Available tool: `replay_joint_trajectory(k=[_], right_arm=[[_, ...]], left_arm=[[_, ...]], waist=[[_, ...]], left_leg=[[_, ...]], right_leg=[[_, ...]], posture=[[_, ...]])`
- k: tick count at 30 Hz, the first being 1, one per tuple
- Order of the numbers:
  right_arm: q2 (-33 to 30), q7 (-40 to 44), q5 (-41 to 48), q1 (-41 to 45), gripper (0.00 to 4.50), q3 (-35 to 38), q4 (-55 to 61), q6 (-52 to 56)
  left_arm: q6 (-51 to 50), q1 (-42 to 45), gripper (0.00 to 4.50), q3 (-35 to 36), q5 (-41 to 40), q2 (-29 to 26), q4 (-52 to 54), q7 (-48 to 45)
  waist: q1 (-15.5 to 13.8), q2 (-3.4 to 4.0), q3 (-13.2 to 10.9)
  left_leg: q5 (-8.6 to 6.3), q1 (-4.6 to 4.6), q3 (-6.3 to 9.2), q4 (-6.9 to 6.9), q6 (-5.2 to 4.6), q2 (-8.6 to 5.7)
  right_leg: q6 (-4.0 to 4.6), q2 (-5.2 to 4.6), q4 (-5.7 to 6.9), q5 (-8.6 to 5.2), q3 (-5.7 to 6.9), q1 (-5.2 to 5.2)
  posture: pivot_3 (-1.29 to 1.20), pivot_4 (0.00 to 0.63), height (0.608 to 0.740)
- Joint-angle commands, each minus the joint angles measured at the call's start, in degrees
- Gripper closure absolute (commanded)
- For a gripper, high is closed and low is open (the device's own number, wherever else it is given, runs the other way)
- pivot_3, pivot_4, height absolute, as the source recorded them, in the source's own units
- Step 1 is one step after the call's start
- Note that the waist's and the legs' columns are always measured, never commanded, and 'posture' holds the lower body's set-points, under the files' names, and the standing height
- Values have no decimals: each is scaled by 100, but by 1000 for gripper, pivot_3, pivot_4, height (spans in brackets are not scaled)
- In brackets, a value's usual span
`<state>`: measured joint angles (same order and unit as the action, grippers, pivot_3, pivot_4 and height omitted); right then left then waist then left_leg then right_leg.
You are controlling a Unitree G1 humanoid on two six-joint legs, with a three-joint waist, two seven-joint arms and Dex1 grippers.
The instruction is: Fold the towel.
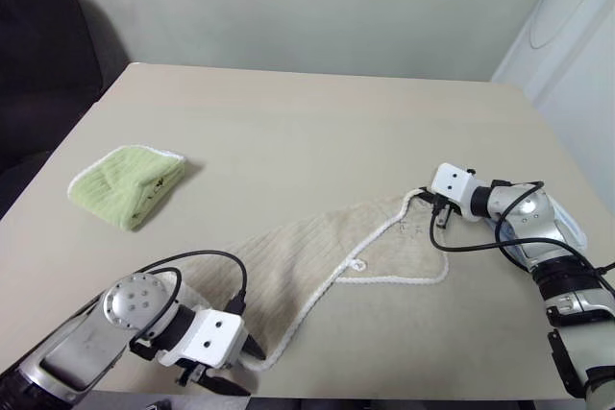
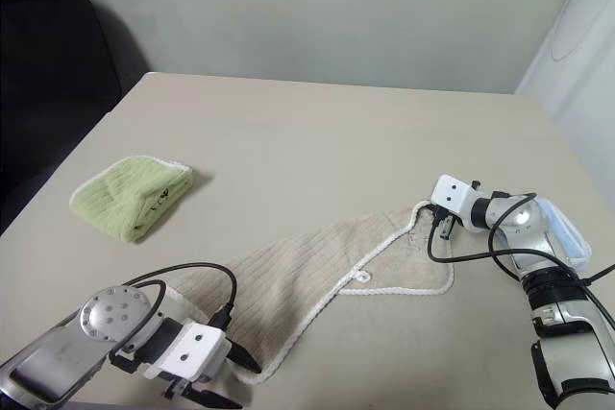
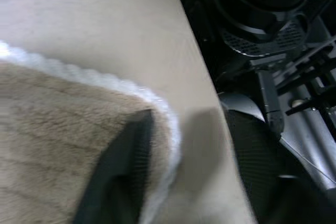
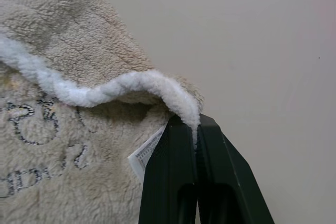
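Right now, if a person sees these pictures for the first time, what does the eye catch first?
The large beige ribbed terry towel lies stretched slantwise across the near half of the table, the right gripper pinching its white-edged corner. A small folded lime-green towel sits apart on the left.

Beige ribbed towel [image 1: 317, 261] with white edging, stretched diagonally, partly folded over, on the table's near side.

Two towels lie on one table [image 1: 317, 112]: one beige towel [image 1: 317, 256] (both grippers' fingers at its corners) and one lime-green towel [image 1: 128, 184], folded.
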<state>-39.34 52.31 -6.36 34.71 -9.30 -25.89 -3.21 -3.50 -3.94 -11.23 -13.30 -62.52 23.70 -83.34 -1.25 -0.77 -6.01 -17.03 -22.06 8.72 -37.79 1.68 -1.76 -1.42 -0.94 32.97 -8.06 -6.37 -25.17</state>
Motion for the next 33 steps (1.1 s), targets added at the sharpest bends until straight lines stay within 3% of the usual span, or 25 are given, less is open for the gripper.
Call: replay_joint_trajectory(k=[1,4,10,17,30,33], right_arm=[[-132,-20,174,-51,4500,261,379,128],[-148,-35,196,-142,4500,293,520,206],[-136,-63,218,-253,4500,380,719,336],[-209,-99,286,-443,4500,519,989,509],[-214,-251,302,-463,4500,562,991,566],[-212,-290,309,-466,4500,566,965,558]], left_arm=[[-37,9,3486,73,-96,12,47,40],[-85,-22,4450,99,-150,23,72,75],[-192,61,4450,234,-275,87,14,214],[-1146,423,4450,946,-1046,333,-151,700],[-1995,1057,4450,1737,-1656,836,-713,1505],[-2066,1059,3871,1762,-1656,801,-866,1438]], waist=[[2,0,0],[2,0,0],[3,0,0],[-6,-1,0],[-8,1,0],[3,2,0]], left_leg=[[0,0,0,0,0,0],[0,0,0,0,0,0],[0,0,0,0,0,-1],[0,-1,-1,-1,0,-1],[4,1,-3,-4,-2,-2],[8,2,-4,-4,-3,-2]], right_leg=[[0,0,0,0,0,0],[0,0,0,0,0,0],[0,0,0,0,-1,0],[0,0,0,0,0,2],[-1,0,2,-1,-1,5],[-2,1,3,-1,-1,5]], posture=[[0,150,740],[0,150,740],[0,150,740],[0,150,740],[0,150,740],[0,150,740]])
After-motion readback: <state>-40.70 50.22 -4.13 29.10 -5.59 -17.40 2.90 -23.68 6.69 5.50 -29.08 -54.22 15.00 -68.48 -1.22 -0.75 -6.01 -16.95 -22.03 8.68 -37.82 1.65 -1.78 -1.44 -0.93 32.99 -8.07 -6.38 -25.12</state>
